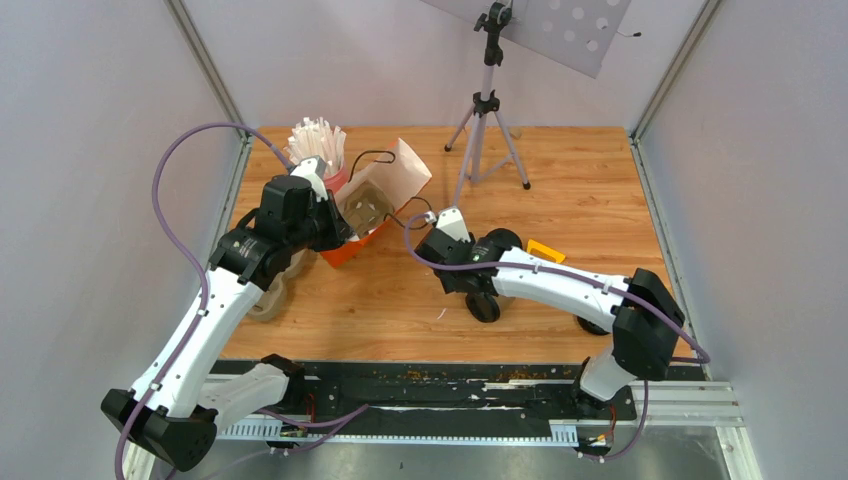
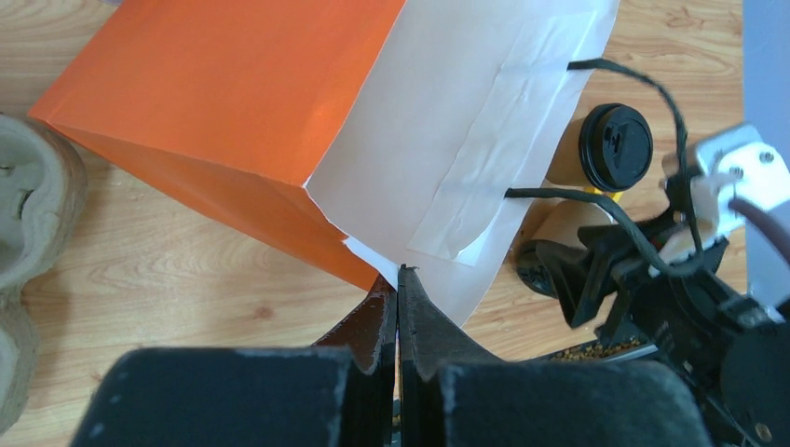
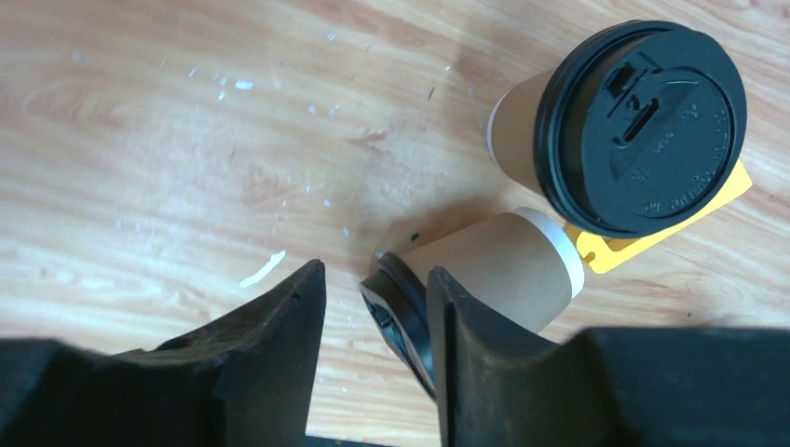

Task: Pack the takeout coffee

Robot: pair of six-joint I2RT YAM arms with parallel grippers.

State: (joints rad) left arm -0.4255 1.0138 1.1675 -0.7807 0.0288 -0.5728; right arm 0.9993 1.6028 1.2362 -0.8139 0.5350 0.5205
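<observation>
One kraft takeout coffee (image 3: 643,126) stands upright under a black lid, also seen in the left wrist view (image 2: 615,146). A second kraft cup (image 3: 498,265) lies on its side beside it, white rim to the right, with a black lid (image 3: 401,317) at its left end. My right gripper (image 3: 373,289) is open over the table. That lid lies below its fingers, partly hidden behind the right one. My left gripper (image 2: 399,279) is shut on the edge of an orange and white paper bag (image 2: 233,102), which lies tipped with its mouth toward the cups.
A grey-brown pulp cup tray (image 2: 37,205) lies left of the bag. A pink cup of white sticks (image 1: 320,150) stands behind it. A flat yellow piece (image 3: 652,233) lies beside the upright cup. A tripod (image 1: 487,120) stands at the back.
</observation>
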